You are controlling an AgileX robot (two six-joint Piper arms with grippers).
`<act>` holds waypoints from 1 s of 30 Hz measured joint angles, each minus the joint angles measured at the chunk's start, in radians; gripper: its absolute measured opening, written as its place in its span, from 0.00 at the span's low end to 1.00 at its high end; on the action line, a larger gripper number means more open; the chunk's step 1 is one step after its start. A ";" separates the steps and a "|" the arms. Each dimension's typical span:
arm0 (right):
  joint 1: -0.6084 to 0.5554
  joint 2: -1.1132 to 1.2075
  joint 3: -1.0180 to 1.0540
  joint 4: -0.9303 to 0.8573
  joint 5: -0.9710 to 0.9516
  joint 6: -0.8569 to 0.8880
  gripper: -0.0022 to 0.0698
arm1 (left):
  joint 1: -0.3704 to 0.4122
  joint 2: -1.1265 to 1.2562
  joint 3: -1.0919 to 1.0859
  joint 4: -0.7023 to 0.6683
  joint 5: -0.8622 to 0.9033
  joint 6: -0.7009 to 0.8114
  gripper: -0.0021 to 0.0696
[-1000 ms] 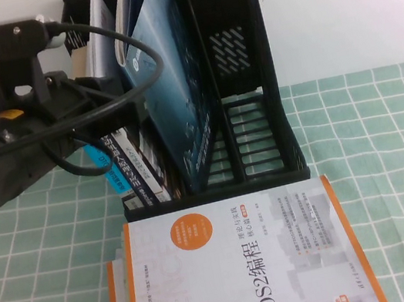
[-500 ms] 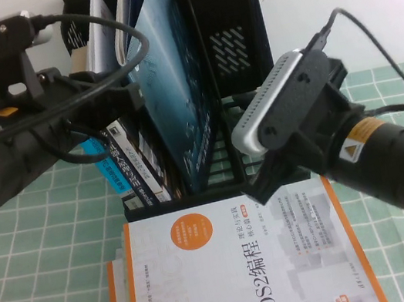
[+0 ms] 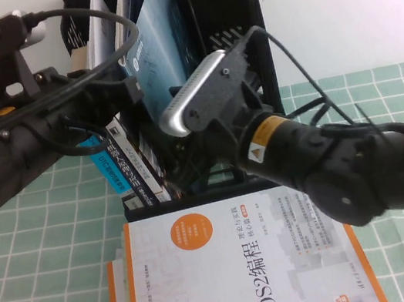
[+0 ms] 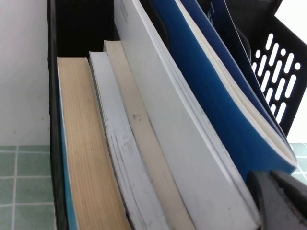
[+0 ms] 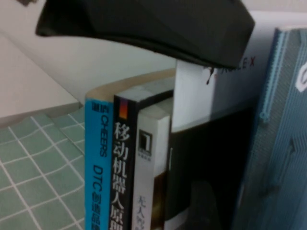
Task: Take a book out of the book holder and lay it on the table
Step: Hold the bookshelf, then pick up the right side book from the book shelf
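Nearest us, a white-and-orange book (image 3: 239,270) lies flat on the worktop (image 3: 39,250). Behind it, the right tool (image 3: 186,150) reaches into the book holder (image 3: 227,6) — its state we cannot tell. The book (image 3: 159,41) stands tilted inside. The left tool (image 3: 125,94) hangs beside the shorter books (image 3: 123,169) — state unclear.

Close on a row of upright spines. At nine o'clock, the table (image 5: 33,163), mint-green with white grid lines, meeting a pale wall above. Next, a light-blue spine (image 5: 98,182) with dark lettering, touching a black spine (image 5: 125,177) with white Chinese characters, then a whitish spine (image 5: 152,182). Behind these, a taller white book (image 5: 216,91) over a dark area. At three o'clock, the book (image 5: 276,143), blue-teal cover with fine lines. At twelve o'clock, a dark blurred part of the left hand (image 5: 144,24) overhanging everything.
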 joint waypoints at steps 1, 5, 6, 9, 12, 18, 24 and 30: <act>0.000 0.020 -0.022 0.000 0.005 0.002 0.66 | 0.000 0.000 0.000 0.000 0.000 0.000 0.03; 0.000 0.101 -0.098 0.041 0.014 -0.020 0.66 | 0.000 0.000 0.000 -0.003 0.000 0.000 0.03; 0.002 0.117 -0.112 0.064 0.016 -0.032 0.66 | 0.000 0.000 0.000 -0.003 0.000 0.000 0.03; 0.002 0.159 -0.148 0.167 0.017 -0.095 0.65 | 0.000 0.000 0.000 -0.003 0.000 0.000 0.03; 0.002 0.182 -0.157 0.305 0.017 -0.176 0.56 | 0.000 0.000 0.000 -0.003 0.006 0.000 0.03; 0.003 0.186 -0.156 0.410 0.023 -0.257 0.14 | 0.000 0.000 -0.002 -0.003 0.033 0.000 0.03; 0.006 0.181 -0.156 0.414 0.019 -0.299 0.06 | 0.000 -0.029 -0.002 -0.003 0.089 0.011 0.03; 0.024 0.109 -0.152 0.430 -0.048 -0.434 0.06 | 0.000 -0.171 -0.002 -0.003 0.109 0.104 0.03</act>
